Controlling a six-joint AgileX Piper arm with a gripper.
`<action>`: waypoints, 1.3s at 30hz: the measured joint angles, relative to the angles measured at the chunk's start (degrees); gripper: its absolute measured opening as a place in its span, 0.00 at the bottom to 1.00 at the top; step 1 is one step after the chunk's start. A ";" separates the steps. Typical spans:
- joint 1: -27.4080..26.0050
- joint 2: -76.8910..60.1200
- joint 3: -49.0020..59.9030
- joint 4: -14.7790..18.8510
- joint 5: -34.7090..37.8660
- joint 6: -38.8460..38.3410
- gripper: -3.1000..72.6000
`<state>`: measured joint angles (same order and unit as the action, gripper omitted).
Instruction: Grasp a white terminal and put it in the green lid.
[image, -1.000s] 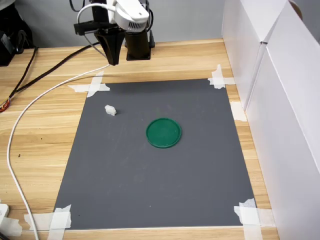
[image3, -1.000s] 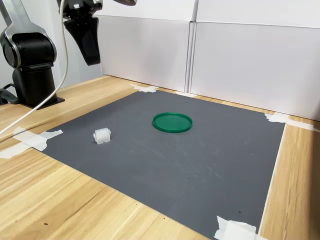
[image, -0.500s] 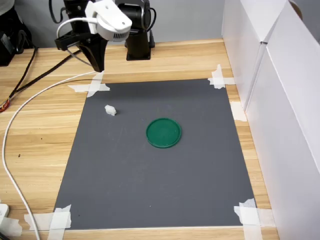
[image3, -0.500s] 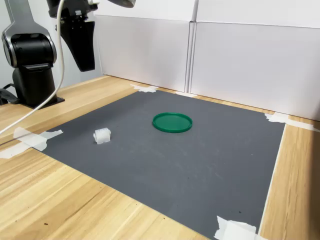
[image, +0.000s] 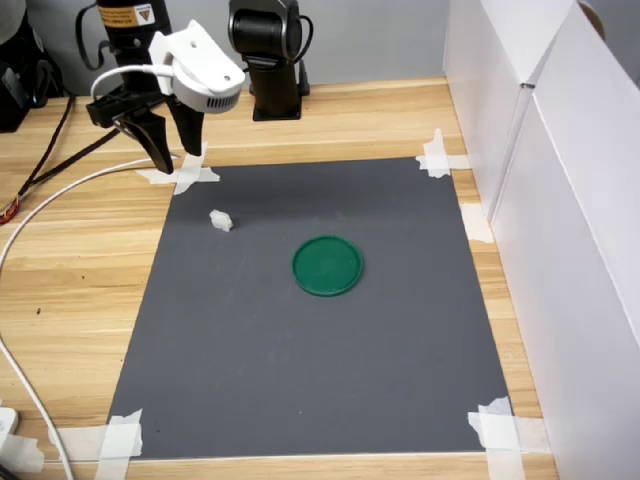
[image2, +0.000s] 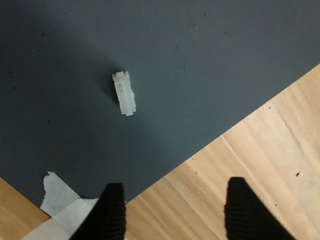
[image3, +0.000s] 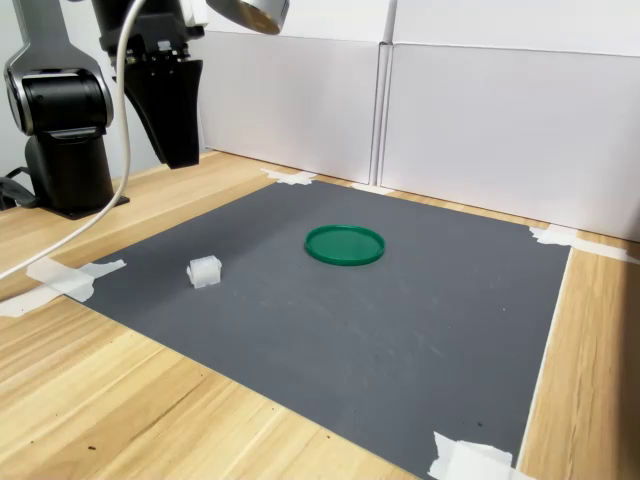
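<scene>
- My gripper (image: 172, 160) hangs above the mat's far corner at the first exterior view's left, fingers pointing down with a clear gap between them and nothing held.
- In the wrist view my two black fingertips (image2: 112, 212) stand apart over the mat edge, one above a strip of white tape (image2: 62, 207), the other above bare wood.
- The white terminal (image: 221, 220) lies on the grey mat (image: 320, 380), near my gripper and toward 5 o'clock from it in the first exterior view.
- The green lid (image: 328, 265) lies flat near the mat's middle, well apart from the terminal, at about 4 o'clock from it.
- In the second exterior view the terminal (image3: 204, 270) sits toward 8 o'clock from the lid (image3: 344, 244).
</scene>
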<state>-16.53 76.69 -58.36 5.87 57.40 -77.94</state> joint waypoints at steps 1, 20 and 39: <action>0.00 0.00 0.00 0.00 0.06 -0.06 0.73; -0.19 1.92 3.99 1.87 1.12 -8.98 0.75; -0.19 4.76 4.01 0.74 -2.70 -4.91 0.75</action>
<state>-16.72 81.46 -54.35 6.61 54.70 -82.85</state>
